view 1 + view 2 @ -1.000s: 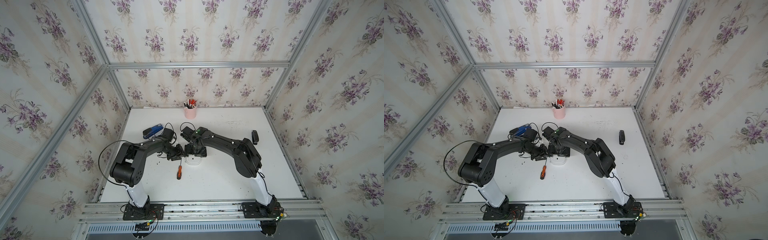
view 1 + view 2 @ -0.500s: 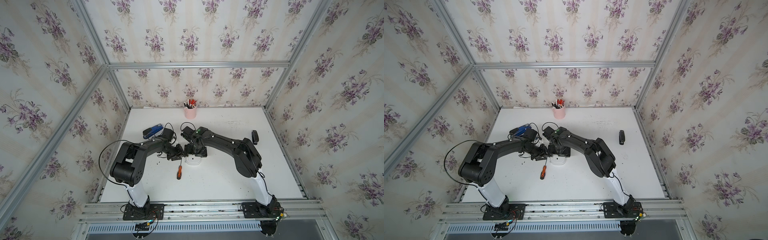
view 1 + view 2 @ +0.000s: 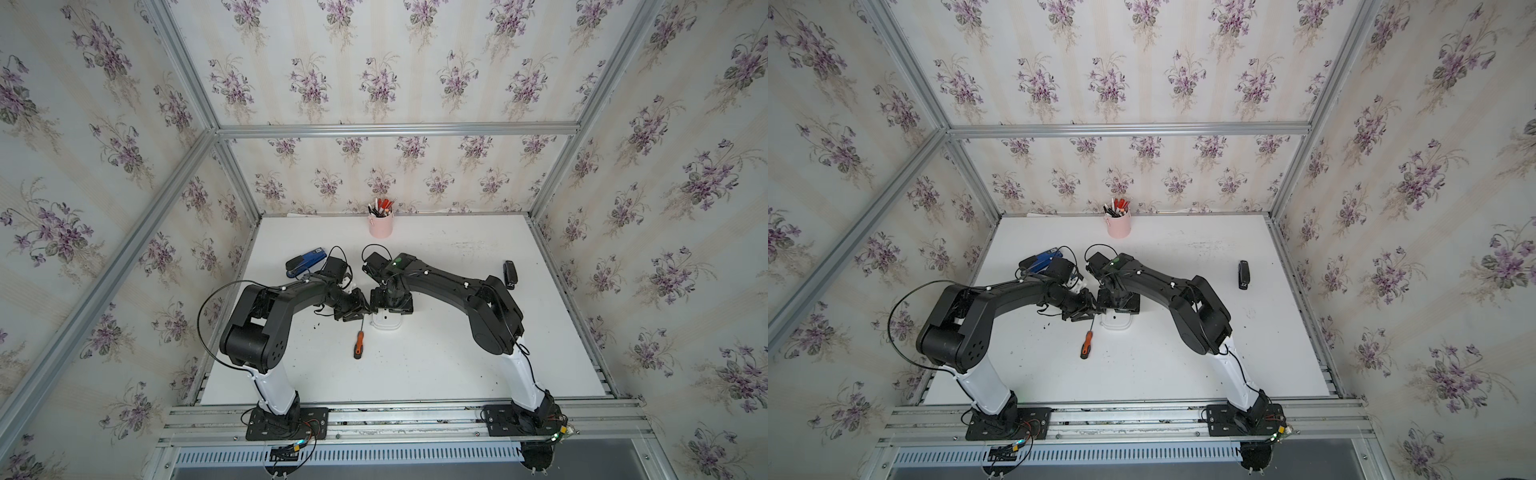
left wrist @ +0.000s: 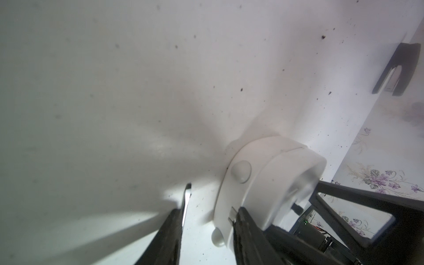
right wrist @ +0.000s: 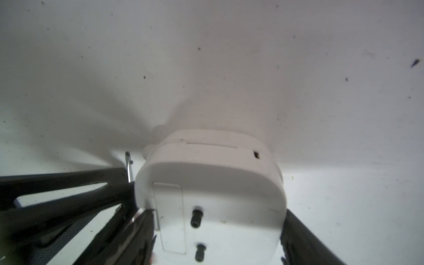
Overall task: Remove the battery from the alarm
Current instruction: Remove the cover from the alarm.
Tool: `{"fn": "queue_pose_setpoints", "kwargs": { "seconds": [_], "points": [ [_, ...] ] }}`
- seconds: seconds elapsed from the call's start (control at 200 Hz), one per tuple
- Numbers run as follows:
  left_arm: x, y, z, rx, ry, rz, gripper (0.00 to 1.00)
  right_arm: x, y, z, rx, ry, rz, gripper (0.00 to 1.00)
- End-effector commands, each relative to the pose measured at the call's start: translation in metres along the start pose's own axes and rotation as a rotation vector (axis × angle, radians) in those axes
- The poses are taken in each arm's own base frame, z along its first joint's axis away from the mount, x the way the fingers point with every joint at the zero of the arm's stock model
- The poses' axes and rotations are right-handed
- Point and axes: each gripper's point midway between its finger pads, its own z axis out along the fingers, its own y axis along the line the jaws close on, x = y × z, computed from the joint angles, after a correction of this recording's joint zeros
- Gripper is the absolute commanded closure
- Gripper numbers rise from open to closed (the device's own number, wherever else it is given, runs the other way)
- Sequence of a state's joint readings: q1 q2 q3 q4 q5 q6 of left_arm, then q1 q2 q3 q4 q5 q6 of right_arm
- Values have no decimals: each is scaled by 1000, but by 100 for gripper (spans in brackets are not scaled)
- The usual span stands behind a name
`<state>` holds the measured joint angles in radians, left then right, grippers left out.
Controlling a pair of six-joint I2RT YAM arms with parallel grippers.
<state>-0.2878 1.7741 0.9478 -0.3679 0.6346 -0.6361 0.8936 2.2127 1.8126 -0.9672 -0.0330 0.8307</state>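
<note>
One alarm: smooth white plastic, rounded square, lying back-up mid-tabletop. On its back we count two black knobs and one flush rectangular cover, long axis parallel to the knob line. Two domed feet face the left hand, whose fingers are apart, one tip at the alarm's edge. Right hand straddles it; we can't tell if it's clamped. Battery out of sight.
</note>
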Motion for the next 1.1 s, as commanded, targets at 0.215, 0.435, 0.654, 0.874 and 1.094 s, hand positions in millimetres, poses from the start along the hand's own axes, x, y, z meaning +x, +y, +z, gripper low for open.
{"fn": "queue_pose_setpoints", "kwargs": {
  "seconds": [0.215, 0.435, 0.654, 0.874, 1.094],
  "points": [
    [1, 6, 3, -29, 8, -4, 56, -6, -2, 5, -6, -43, 13, 25],
    [2, 7, 4, -31, 13, -6, 56, -9, 0, -1, -58, -66, 39, 26],
    [2, 6, 4, -31, 19, -3, 56, -8, 5, -2, -122, -75, 49, 24],
    [2, 7, 4, -38, 21, -2, 56, -6, 9, -3, -177, -79, 59, 23],
    [0, 7, 3, -42, 19, -1, 56, -5, 10, -7, -222, -94, 68, 22]
  ]
}}
